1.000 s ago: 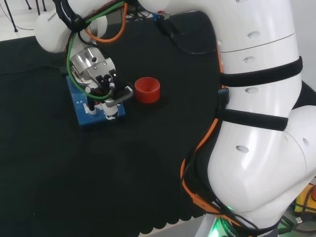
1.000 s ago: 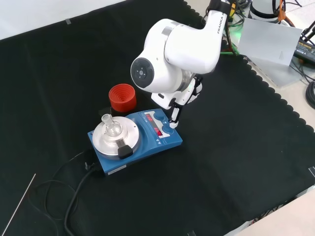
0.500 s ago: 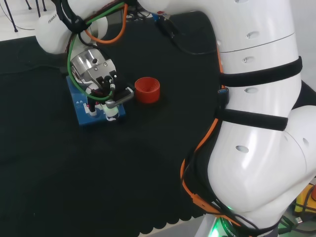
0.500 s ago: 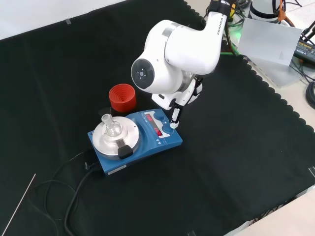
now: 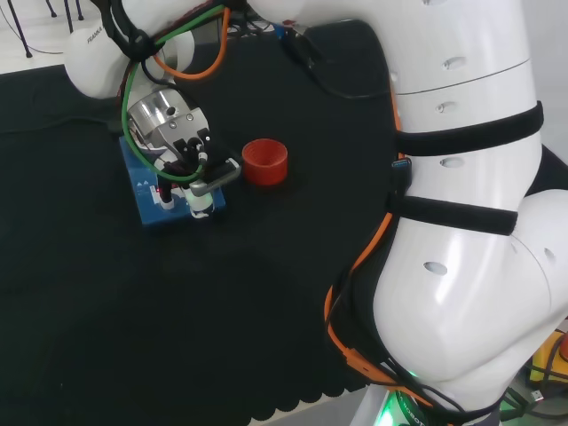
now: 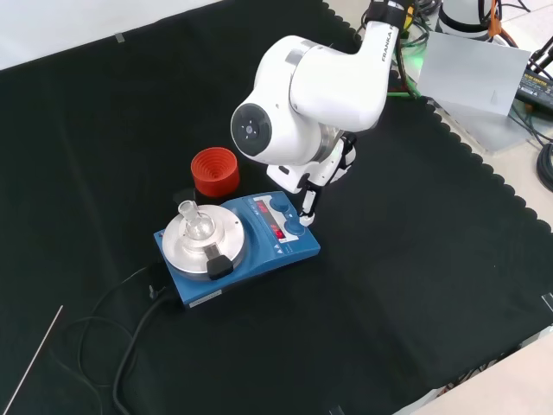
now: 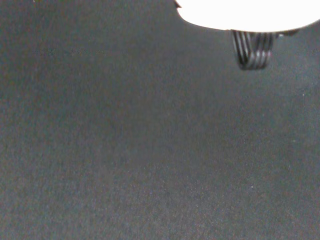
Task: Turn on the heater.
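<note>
The blue heater (image 6: 246, 246) sits on the black-clothed counter (image 6: 415, 285), near the middle of the front view; its round silver plate (image 6: 204, 244) carries a small clear flask (image 6: 196, 220), and a red cup (image 6: 214, 170) stands just beyond it at about 12 o'clock; a black cable (image 6: 121, 346) trails off toward 7 o'clock. The hand (image 6: 308, 201) comes down at the heater's 2 o'clock end, one straight finger reaching to the control panel (image 6: 281, 220) by a knob; whether it touches I cannot tell; from the head view the hand (image 5: 191, 173) hangs over that same end, fingers mostly extended rather than clamped on anything.
</note>
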Robot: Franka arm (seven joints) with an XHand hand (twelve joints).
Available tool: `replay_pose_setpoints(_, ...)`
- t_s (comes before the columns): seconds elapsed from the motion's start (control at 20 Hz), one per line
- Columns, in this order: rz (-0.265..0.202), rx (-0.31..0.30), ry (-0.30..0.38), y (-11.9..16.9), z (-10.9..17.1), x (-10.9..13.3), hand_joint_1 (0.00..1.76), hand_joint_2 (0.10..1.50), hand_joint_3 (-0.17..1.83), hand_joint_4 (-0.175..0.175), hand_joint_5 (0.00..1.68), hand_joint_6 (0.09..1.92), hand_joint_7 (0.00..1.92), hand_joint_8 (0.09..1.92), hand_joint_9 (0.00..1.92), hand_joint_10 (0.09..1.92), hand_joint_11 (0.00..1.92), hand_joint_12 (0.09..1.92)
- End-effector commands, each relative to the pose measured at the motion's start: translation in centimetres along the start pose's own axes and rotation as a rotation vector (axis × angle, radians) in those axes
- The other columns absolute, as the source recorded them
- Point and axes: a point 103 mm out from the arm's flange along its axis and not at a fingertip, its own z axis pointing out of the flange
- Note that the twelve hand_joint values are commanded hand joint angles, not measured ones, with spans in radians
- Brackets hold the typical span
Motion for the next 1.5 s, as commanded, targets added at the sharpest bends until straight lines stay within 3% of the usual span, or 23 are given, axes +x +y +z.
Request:
replay_pose_setpoints(0.05, -0.001, -0.013, 0.004, -0.3, -0.5, -0.1, 1.59, 0.52, 1.33, -0.038, 0.46, 0.09, 1.76, 1.92, 1.92, 1.89, 1.92, 1.74)
replay_pose_setpoints(1.5, 0.003, 0.000, 0.001, 0.5, -0.4, -0.7, 1.59, 0.51, 1.33, -0.037, 0.47, 0.09, 1.76, 1.92, 1.92, 1.89, 1.92, 1.74)
